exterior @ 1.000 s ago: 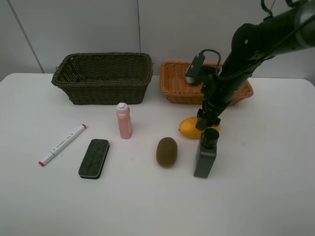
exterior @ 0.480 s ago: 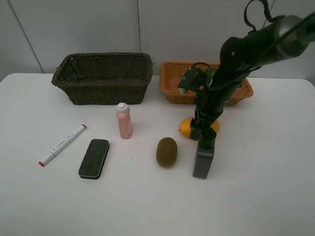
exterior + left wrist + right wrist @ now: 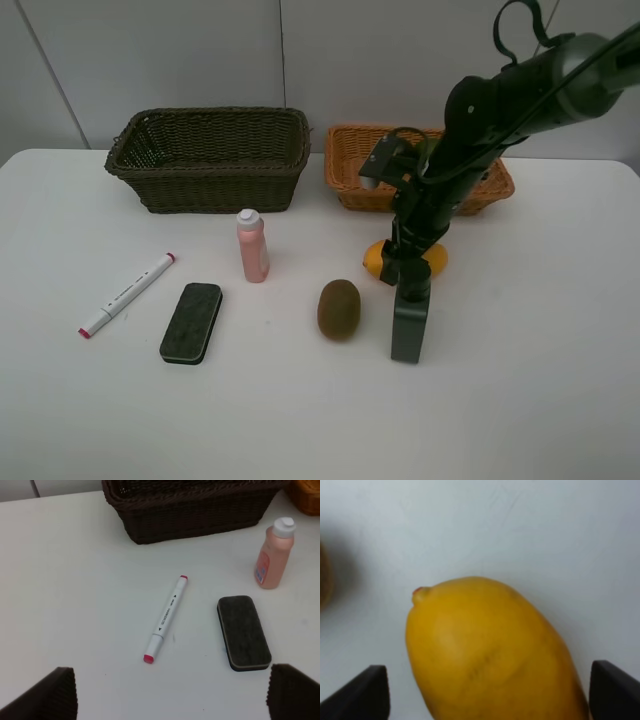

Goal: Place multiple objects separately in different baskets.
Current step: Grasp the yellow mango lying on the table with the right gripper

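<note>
The white marker [image 3: 165, 617] carries small black print, and the pink bottle [image 3: 272, 555] a label; both are too small to read. The right hand [image 3: 405, 262] is open, jaws spread either side of the yellow mango [image 3: 490, 665] lying on the worktop [image 3: 530, 380]. The kiwi [image 3: 338, 308] is near it. The orange basket [image 3: 350, 175] sits behind, and the dark basket [image 3: 205, 125] beside that. The left hand [image 3: 170, 692] hangs open near the marker and the black eraser [image 3: 243, 632].

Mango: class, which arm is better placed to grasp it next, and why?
Right. The right fingers, open, flank the mango; the left fingers hang high, short of the marker and eraser.
</note>
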You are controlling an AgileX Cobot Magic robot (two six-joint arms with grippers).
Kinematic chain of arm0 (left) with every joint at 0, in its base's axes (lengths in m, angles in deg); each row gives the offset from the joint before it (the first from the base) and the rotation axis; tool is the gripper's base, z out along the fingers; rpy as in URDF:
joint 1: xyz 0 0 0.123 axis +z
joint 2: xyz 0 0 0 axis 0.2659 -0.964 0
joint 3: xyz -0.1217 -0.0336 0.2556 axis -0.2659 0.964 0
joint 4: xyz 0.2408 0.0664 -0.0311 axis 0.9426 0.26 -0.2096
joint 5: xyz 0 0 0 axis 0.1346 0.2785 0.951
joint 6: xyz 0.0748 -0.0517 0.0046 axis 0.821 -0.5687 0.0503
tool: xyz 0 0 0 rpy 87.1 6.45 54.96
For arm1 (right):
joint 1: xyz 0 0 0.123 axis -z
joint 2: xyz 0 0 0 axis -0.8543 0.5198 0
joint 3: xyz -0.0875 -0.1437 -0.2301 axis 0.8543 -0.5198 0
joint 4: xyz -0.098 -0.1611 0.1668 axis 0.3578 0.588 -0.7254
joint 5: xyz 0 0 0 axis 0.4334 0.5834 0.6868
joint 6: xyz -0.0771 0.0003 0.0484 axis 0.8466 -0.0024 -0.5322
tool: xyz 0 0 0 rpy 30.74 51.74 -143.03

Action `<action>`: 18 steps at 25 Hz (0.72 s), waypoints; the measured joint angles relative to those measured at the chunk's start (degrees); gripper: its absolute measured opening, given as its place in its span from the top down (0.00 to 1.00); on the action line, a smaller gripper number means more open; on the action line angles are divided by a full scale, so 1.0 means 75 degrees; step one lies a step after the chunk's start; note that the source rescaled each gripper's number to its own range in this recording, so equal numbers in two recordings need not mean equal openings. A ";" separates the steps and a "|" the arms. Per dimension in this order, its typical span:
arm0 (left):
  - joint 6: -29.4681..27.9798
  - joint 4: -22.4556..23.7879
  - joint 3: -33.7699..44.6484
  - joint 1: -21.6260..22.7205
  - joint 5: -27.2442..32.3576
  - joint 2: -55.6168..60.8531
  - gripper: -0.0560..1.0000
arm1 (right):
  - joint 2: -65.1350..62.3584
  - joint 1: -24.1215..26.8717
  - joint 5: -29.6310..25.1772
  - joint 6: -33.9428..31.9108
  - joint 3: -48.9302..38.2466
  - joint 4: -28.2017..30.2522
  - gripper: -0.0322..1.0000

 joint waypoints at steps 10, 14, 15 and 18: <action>0.0000 0.0000 0.0000 0.0000 0.0000 0.0000 0.00 | 0.0000 0.0000 -0.0286 0.0007 0.0059 0.0290 0.06; 0.0000 0.0000 0.0000 0.0000 0.0000 0.0000 0.00 | 0.0000 0.0000 -0.0354 0.0021 0.0104 0.0375 0.06; 0.0000 0.0000 0.0000 0.0000 0.0000 0.0000 0.00 | 0.0000 0.0000 -0.0402 0.0021 0.0135 0.0422 0.06; 0.0000 0.0000 0.0000 0.0000 0.0000 0.0000 0.00 | 0.0015 -0.0003 -0.0494 0.0038 0.0288 0.0671 0.06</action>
